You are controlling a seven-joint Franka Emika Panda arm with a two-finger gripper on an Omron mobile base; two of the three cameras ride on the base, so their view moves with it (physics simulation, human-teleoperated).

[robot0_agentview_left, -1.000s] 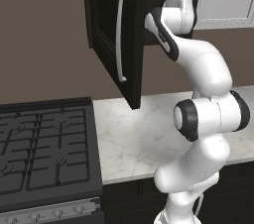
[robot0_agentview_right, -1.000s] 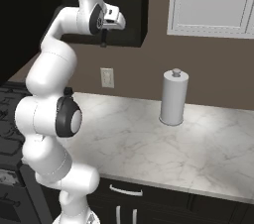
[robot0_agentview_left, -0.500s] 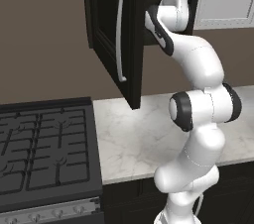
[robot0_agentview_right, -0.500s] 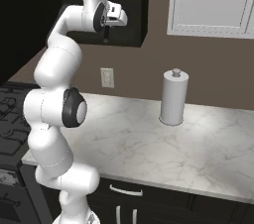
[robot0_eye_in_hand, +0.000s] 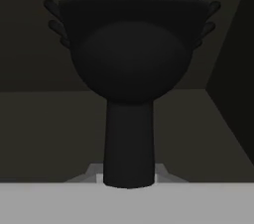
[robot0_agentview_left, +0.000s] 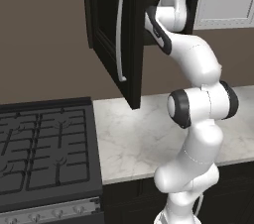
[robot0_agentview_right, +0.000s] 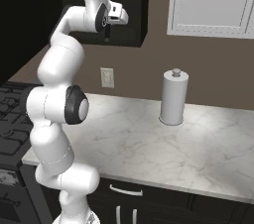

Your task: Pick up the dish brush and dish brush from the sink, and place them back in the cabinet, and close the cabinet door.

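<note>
A black dish brush (robot0_eye_in_hand: 130,64) is close in the hand view, its handle down between my fingers and its bristles pointing away into the dark interior of the cabinet (robot0_agentview_right: 126,0). My gripper (robot0_eye_in_hand: 129,178) is shut on the brush's handle. In the right base view the hand (robot0_agentview_right: 115,16) is raised at the cabinet's front, with a dark piece hanging under it. The black cabinet door (robot0_agentview_left: 111,39) stands swung open to the left, its silver bar handle (robot0_agentview_left: 120,34) facing me. The sink is out of view.
A white paper towel roll (robot0_agentview_right: 173,96) stands on the marble counter (robot0_agentview_right: 163,143) by the wall. A black stove (robot0_agentview_left: 44,148) lies left of the counter. A white wall cabinet (robot0_agentview_right: 213,0) hangs to the right of the black one.
The hand has shifted slightly rightward at the cabinet opening and the elbow has swung a little. The brush stays in the grip.
</note>
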